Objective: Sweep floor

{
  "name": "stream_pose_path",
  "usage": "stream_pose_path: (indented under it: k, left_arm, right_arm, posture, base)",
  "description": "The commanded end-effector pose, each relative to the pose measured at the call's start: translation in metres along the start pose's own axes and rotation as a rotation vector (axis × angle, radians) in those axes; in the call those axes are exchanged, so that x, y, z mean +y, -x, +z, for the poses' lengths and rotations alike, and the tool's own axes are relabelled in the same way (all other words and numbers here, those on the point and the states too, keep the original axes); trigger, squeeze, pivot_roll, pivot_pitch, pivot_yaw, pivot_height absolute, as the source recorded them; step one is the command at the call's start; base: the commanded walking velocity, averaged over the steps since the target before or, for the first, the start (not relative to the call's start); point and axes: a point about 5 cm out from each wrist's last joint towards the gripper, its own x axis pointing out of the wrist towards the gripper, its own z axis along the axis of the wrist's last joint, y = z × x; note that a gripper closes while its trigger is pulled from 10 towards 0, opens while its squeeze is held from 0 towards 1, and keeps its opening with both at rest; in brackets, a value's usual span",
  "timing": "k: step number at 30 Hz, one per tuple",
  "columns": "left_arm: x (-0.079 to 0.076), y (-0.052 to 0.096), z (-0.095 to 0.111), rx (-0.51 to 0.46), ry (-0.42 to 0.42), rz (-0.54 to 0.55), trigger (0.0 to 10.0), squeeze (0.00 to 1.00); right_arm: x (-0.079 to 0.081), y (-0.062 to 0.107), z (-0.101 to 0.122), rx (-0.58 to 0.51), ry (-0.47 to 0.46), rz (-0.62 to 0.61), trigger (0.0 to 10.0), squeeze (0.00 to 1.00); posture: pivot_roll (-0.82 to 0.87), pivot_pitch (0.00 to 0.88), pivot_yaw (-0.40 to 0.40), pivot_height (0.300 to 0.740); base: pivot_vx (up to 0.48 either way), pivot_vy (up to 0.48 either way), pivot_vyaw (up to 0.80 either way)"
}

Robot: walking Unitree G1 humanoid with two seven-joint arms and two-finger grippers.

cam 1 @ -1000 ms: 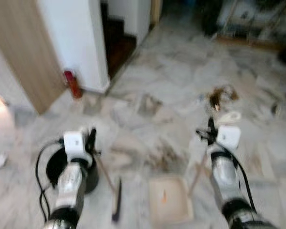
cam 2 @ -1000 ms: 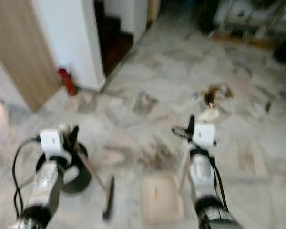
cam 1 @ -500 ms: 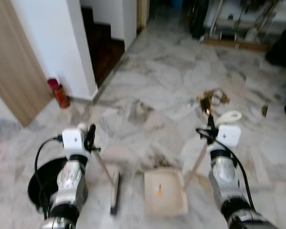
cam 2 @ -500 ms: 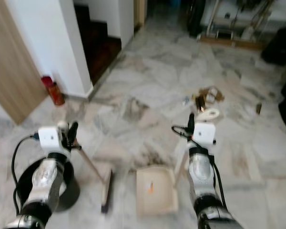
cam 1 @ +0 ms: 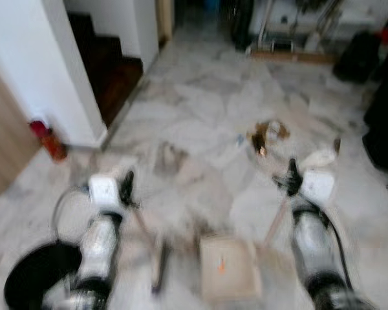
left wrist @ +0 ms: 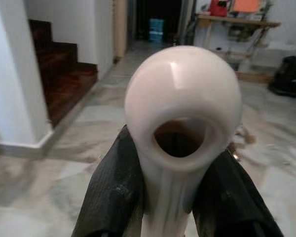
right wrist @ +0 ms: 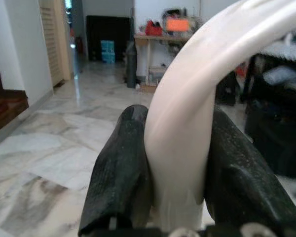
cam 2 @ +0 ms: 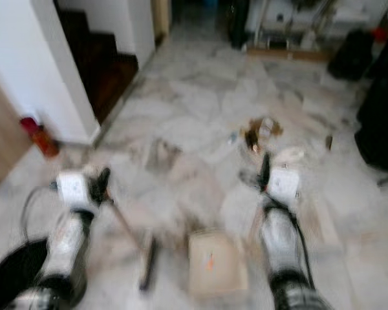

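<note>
My left gripper [cam 1: 125,188] is shut on the white broom handle [left wrist: 181,123], whose rounded end with a hole sits between the black fingers [left wrist: 113,190]. The thin stick runs down to the dark broom head [cam 1: 158,271] on the floor. Shut on the curved white dustpan handle [right wrist: 187,123] is my right gripper [cam 1: 291,178]. The cream dustpan [cam 1: 229,276] lies flat on the marble floor between my arms, with a small orange speck in it. A brown pile of litter [cam 1: 265,134] lies on the floor ahead of the right gripper. The head views are blurred.
A black bucket [cam 1: 32,284] stands low on the left by my left arm. A white wall corner [cam 1: 71,84] with a red canister [cam 1: 48,141] at its foot and dark stairs [cam 1: 110,64] are to the left. Black bags [cam 1: 381,123] stand at right, shelving at the back.
The whole picture has shifted: the wall and canister slid left and the litter pile drifted left, so the camera moved. Both grippers keep their hold. The view has blurred again.
</note>
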Motion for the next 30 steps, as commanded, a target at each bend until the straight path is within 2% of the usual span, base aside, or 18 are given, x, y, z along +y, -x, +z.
stream_pose_path:
  k: [1,3,6,9,13,17,21,30]
  left_arm:
    - [0.01,-0.001,0.007,-0.036,-0.018,0.022,10.0,0.0]
    - [0.01,0.0,0.006,-0.037,-0.019,0.02,10.0,0.0]
    - [0.014,0.005,0.006,-0.038,-0.03,0.02,10.0,0.0]
    - [0.017,0.006,0.007,-0.041,-0.038,0.026,10.0,0.0]
    - [0.029,0.013,0.011,-0.059,-0.055,0.067,10.0,0.0]
    - [0.031,0.016,0.012,-0.065,-0.063,0.065,10.0,0.0]
    - [0.038,0.028,0.013,-0.066,-0.086,0.081,10.0,0.0]
    - [0.034,0.025,0.016,-0.068,-0.079,0.085,10.0,0.0]
  right_arm:
    - [0.011,-0.005,0.011,-0.057,-0.008,0.028,10.0,0.0]
    - [0.008,-0.001,0.007,-0.045,-0.008,0.014,10.0,0.0]
    - [-0.007,0.017,-0.008,-0.014,0.019,-0.026,10.0,0.0]
    - [-0.012,0.021,-0.008,-0.023,0.034,-0.037,10.0,0.0]
    - [-0.021,0.037,-0.014,-0.029,0.091,-0.038,10.0,0.0]
    - [-0.022,0.042,-0.014,-0.038,0.085,-0.04,10.0,0.0]
    - [-0.019,0.057,-0.008,-0.068,0.073,-0.022,10.0,0.0]
    - [-0.02,0.069,-0.002,-0.075,0.094,-0.039,10.0,0.0]
  posture:
    - [-0.04,0.0,-0.024,0.74]
    - [-0.04,0.0,-0.023,0.74]
    - [-0.04,0.0,-0.014,0.74]
    - [-0.04,0.0,-0.012,0.74]
    - [-0.04,0.0,-0.005,0.74]
    - [-0.04,0.0,-0.004,0.74]
    - [-0.03,0.0,-0.008,0.74]
    - [-0.06,0.0,0.001,0.74]
  base:
    - [0.341,0.0,0.0]
    - [0.341,0.0,0.0]
    - [0.34,0.0,0.0]
    - [0.34,0.0,0.0]
    - [0.338,0.0,0.0]
    - [0.339,0.0,0.0]
    - [0.336,0.0,0.0]
    - [0.334,0.0,0.0]
